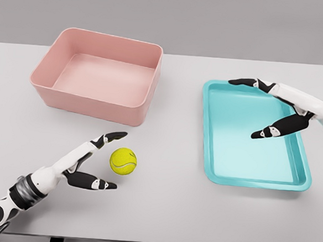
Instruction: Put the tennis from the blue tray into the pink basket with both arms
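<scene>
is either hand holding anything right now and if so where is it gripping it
Nothing is held. The left hand is open beside the tennis ball on the table; the right hand is open above the blue tray.

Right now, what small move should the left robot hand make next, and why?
Probably close the left robot hand around the tennis ball. The ball lies on the table between its open fingers, outside the blue tray, and the pink basket holds no ball yet.
</scene>
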You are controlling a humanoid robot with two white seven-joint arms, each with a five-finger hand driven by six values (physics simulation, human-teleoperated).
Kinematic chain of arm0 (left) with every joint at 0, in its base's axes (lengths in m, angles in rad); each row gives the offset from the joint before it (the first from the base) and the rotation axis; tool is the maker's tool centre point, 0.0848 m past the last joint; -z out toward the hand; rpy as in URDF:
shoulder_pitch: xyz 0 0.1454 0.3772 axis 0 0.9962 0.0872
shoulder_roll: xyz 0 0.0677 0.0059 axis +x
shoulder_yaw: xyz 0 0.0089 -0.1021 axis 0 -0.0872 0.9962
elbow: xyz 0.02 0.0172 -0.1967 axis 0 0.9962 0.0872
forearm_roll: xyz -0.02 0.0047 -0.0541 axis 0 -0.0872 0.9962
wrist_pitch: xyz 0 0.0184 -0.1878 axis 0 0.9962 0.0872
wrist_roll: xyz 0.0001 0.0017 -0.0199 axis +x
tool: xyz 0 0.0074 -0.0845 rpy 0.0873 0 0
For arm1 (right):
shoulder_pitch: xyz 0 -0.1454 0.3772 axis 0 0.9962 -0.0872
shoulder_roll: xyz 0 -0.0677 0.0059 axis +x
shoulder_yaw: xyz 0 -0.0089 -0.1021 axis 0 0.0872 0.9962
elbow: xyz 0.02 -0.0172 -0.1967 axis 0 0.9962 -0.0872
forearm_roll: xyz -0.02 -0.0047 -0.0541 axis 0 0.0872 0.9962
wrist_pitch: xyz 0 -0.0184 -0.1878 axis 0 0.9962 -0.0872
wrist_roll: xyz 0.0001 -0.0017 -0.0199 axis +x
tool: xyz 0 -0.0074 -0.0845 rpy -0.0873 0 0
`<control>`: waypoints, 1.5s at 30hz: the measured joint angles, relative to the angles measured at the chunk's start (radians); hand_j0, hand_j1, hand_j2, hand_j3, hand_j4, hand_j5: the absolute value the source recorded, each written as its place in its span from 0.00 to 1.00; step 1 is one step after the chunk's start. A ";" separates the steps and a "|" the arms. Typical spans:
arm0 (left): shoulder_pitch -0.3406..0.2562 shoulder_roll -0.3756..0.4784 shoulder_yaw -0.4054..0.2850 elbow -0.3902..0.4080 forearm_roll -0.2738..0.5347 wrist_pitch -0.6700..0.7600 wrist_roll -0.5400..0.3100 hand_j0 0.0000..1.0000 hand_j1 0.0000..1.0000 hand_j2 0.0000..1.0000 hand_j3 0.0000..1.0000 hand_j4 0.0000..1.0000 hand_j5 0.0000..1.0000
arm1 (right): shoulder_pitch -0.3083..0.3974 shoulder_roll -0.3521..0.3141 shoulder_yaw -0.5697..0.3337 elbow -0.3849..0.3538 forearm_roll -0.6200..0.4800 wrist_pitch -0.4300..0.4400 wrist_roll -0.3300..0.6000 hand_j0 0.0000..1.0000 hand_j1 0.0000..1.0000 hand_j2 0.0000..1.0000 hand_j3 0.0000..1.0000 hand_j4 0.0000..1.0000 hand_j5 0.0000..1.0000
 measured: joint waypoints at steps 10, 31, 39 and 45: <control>-0.008 -0.038 -0.003 0.002 0.034 0.000 -0.001 0.99 0.99 0.99 0.99 0.99 0.99 | -0.002 0.002 -0.007 -0.001 0.000 0.000 0.000 1.00 1.00 1.00 1.00 1.00 1.00; -0.006 -0.036 -0.005 -0.037 0.117 0.136 -0.002 0.99 0.99 0.99 0.99 0.99 0.99 | 0.000 -0.009 -0.005 -0.022 0.000 0.000 0.000 1.00 1.00 1.00 1.00 1.00 1.00; -0.005 -0.035 -0.011 -0.043 0.123 0.201 -0.003 0.99 0.99 0.99 0.99 0.99 0.99 | 0.000 -0.012 -0.006 -0.025 0.000 0.000 0.000 1.00 1.00 1.00 1.00 1.00 1.00; -0.009 -0.036 -0.016 -0.041 0.119 0.228 -0.003 0.99 0.99 0.99 0.99 0.99 0.99 | 0.002 -0.012 -0.006 -0.023 0.000 0.000 0.000 1.00 1.00 1.00 1.00 1.00 1.00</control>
